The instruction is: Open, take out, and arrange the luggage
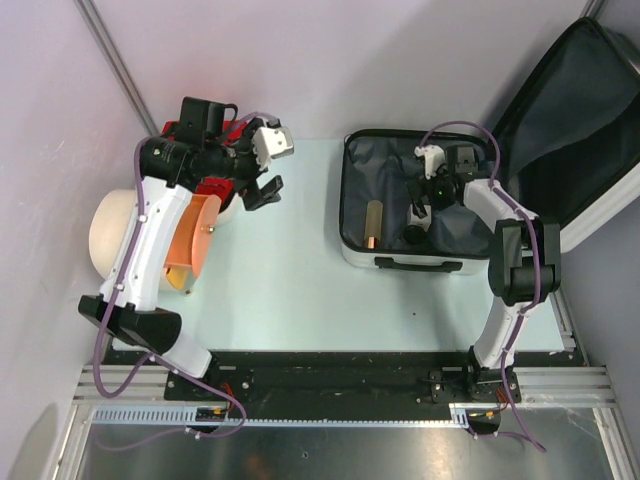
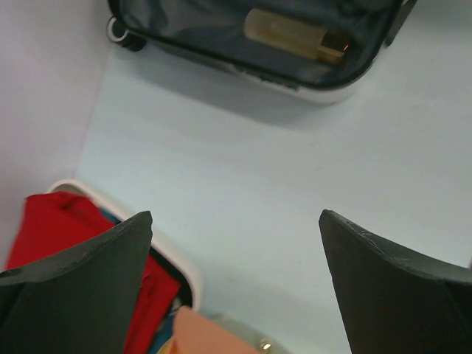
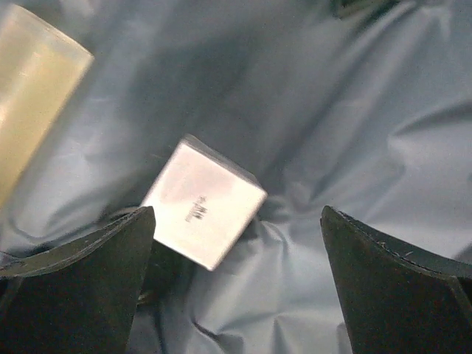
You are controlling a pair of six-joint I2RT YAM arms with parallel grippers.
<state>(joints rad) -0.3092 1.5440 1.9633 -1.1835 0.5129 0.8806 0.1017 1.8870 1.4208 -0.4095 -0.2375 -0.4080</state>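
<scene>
I have the luggage (image 1: pixel 385 170) lying open at about 2 o'clock on the table (image 1: pixel 300 290), dark lining up. Its lid (image 1: pixel 575 110) is raised on the 3 o'clock side.

The right gripper (image 1: pixel 425 205) is down inside the shell, near the middle. On its wrist camera the gripper (image 3: pixel 237 212) has its jaws spread wide and grips nothing. A small white box (image 3: pixel 203 203) sits on the lining (image 3: pixel 369 110) between the fingers (image 3: pixel 88 280), closer to the one at 9 o'clock. I cannot tell whether that finger touches it. A cream cylinder (image 3: pixel 33 96) lies at 10 o'clock in that view. From above, the cylinder (image 1: pixel 373 225) sits in the shell's 8 o'clock part.

The left gripper (image 1: pixel 262 190) hangs at about 10 o'clock on the table, well apart from the luggage. Its wrist view shows the gripper (image 2: pixel 236 217) with jaws wide and empty over bare table. The luggage (image 2: pixel 310 88) is at 12 o'clock there, and a tub (image 2: pixel 188 269) holding something red (image 2: pixel 59 221) is at 7 o'clock.
</scene>
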